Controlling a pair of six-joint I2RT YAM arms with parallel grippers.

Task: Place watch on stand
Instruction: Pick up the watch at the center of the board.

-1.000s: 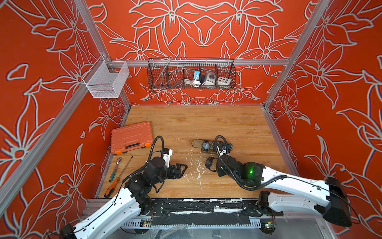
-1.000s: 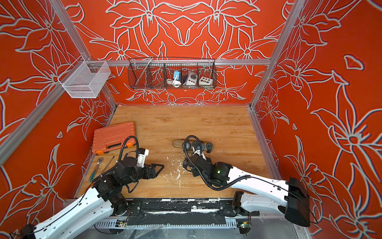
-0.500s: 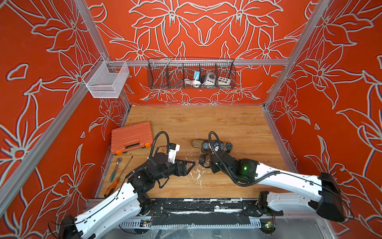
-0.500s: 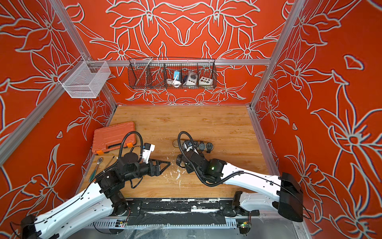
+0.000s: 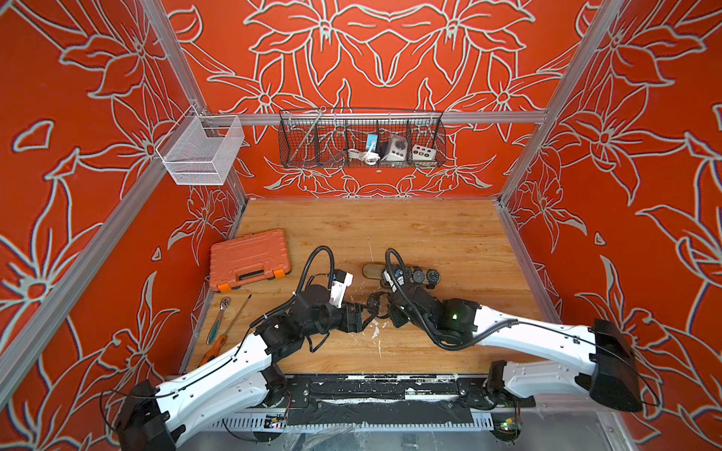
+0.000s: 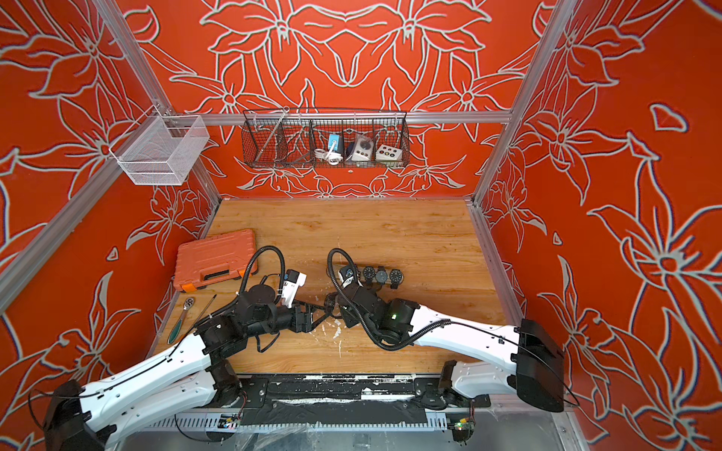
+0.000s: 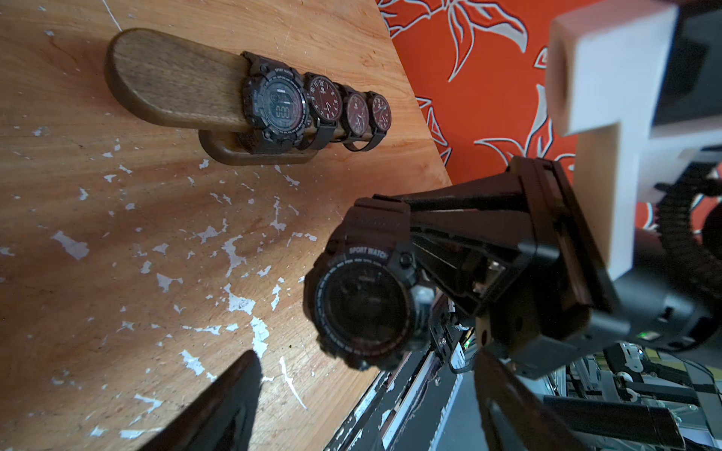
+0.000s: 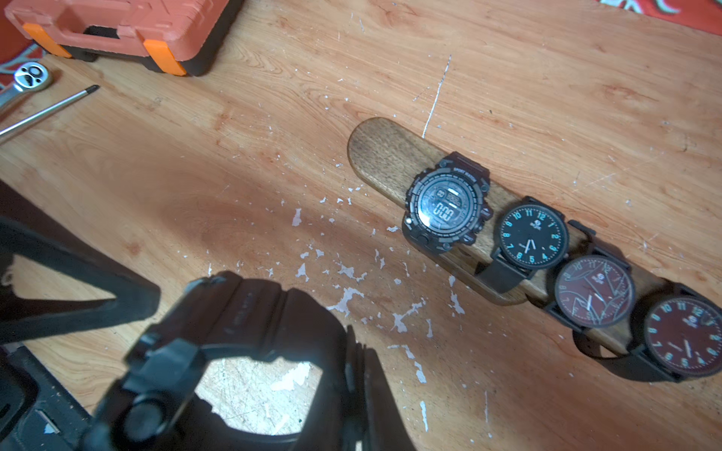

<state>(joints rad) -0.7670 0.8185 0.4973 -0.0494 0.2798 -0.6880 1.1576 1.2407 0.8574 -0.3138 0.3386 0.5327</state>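
In both top views we see the right hand [image 5: 386, 303] clamped on the strap of a black watch [image 5: 376, 302], held over the surface [image 5: 429, 234] near the stand [image 5: 370, 270]; the left hand [image 5: 367, 310] faces it, released. In the left wrist view its fingers [image 7: 230, 398] flank the watch face. The right wrist view shows four other watches [image 8: 445, 207] on the stand.

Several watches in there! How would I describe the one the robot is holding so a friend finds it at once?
Start at the wooden table, then find the long dark wooden stand near its middle, with four watches strapped along it. Just in front of it, the right hand pinches a chunky black sport watch by its strap: the only watch off the stand.
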